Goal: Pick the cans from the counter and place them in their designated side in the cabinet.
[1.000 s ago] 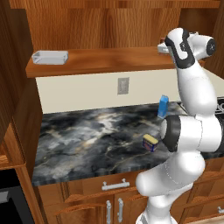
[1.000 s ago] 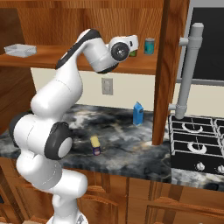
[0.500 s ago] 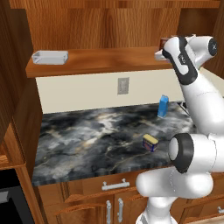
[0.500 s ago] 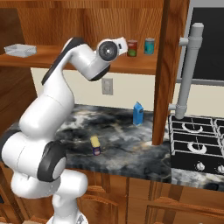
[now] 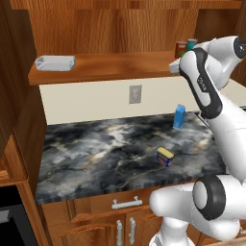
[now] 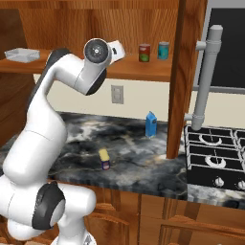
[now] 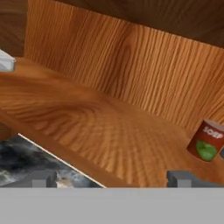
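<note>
A: Where are we seeing the cans?

B: We are looking at the red can (image 6: 144, 52) standing upright on the cabinet (image 6: 143, 72) shelf, toward its right end, with a teal-blue can (image 6: 163, 50) just beside it. The squat blue can (image 6: 104, 160) with the yellow top is sitting on the dark marbled surface (image 6: 72, 129), well apart from a slim blue carton (image 6: 150, 124) near the wall.

A: And the pincer (image 7: 113, 178)?

B: We are seeing it spread wide and gripping nothing, hovering at the shelf's front edge, left of the red can. A white tray (image 5: 55, 62) is resting at the shelf's far left.
</note>
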